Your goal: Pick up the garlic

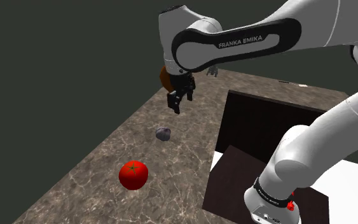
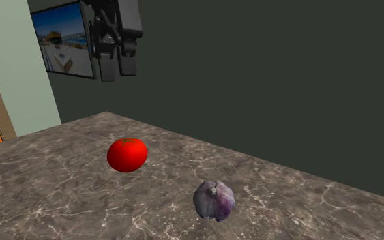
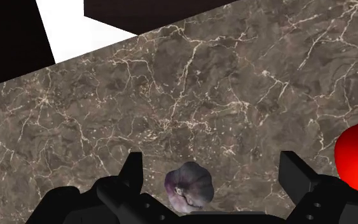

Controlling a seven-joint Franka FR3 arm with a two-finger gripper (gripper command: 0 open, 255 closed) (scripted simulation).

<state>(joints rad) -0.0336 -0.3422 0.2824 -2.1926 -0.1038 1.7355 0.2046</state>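
The garlic (image 1: 164, 133) is a small purplish-grey bulb lying on the brown marble counter (image 1: 107, 159). It also sits in the foreground of the second exterior view, garlic (image 2: 214, 200). My gripper (image 1: 179, 102) hangs well above the counter, a little beyond the garlic, its black fingers apart with nothing between them. From the hand camera, the garlic (image 3: 189, 185) lies far below, between the two open fingertips (image 3: 133, 167). The gripper (image 2: 117, 65) hangs at the top left of the second exterior view.
A red tomato (image 1: 133, 175) rests on the counter nearer the shoulder camera; tomato (image 2: 127, 154), tomato (image 3: 357, 156). Dark cabinet panels stand on the shoulder view's right of the garlic. A framed picture (image 2: 64, 41) hangs on the wall.
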